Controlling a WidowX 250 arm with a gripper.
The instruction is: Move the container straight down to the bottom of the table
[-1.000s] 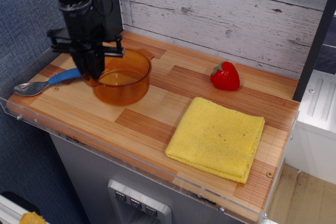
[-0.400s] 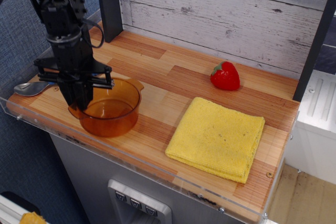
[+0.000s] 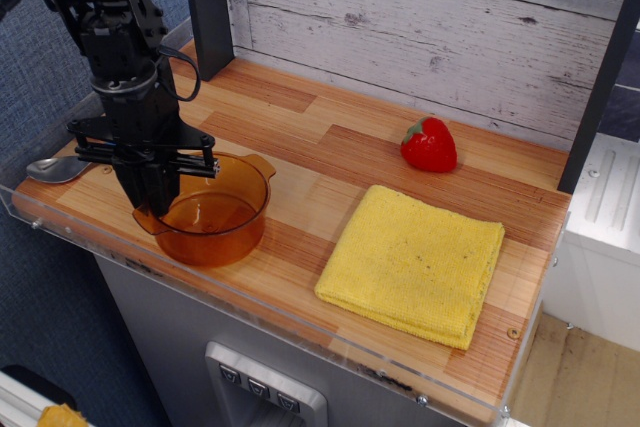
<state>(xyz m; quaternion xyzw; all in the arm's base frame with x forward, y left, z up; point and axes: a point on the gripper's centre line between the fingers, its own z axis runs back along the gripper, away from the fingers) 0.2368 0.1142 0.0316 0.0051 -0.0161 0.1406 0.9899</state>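
Near the front-left corner of the counter [image 3: 300, 162], black gripper [image 3: 155, 202] pointing down at the left rim of the container [image 3: 208, 212], fingers straddling that wall; whether pinching it or slightly spread, cannot tell. Amber pot upright on the planks close to the front edge, one tab handle jutting toward the back right, the other under the gripper. Just left of the arm, by the left edge, bowl of a metal spoon [image 3: 50, 167] peeking out. Toward the front-right, folded yellow cloth [image 3: 415, 262] lying flat. Behind it, near the back edge, red strawberry [image 3: 429, 145], well apart from the pot.
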